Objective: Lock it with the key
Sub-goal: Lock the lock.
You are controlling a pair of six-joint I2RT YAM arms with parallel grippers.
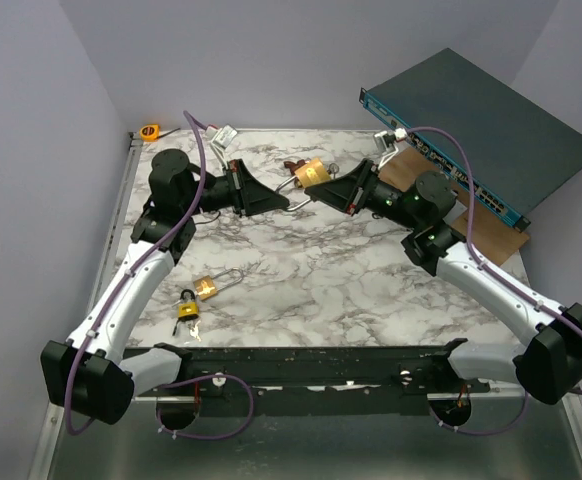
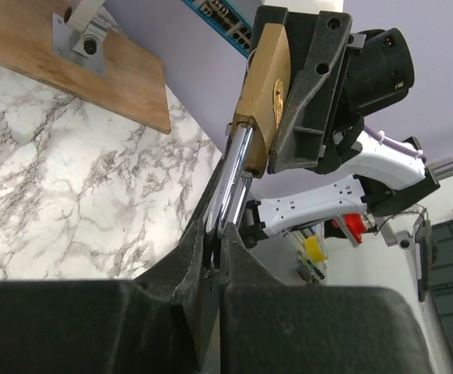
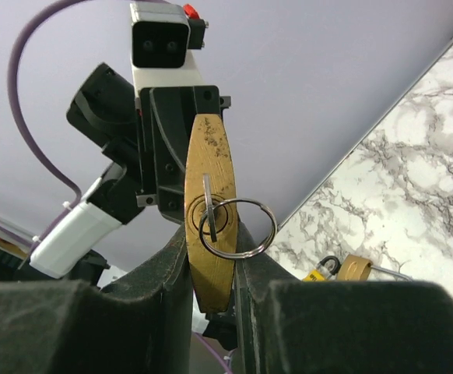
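A big brass padlock [image 1: 314, 172] is held off the table between both arms at the back middle. My right gripper [image 3: 213, 238] is shut on its body [image 3: 211, 265]. The key [image 3: 208, 204] sits in the keyhole on the lock's underside, with a silvery ring [image 3: 242, 227] hanging from it. My left gripper [image 2: 219, 230] is shut on the lock's silvery shackle [image 2: 233, 179], below the brass body [image 2: 261, 86]. In the top view the left gripper [image 1: 286, 203] faces the right gripper [image 1: 313, 190] tip to tip, with a small gap between.
A small yellow-and-black padlock [image 1: 188, 309] and a second brass padlock [image 1: 208, 288] lie at the front left. A network switch [image 1: 491, 130] on a wooden board [image 1: 471, 215] stands at the back right. An orange tape measure [image 1: 150, 131] lies in the back left corner.
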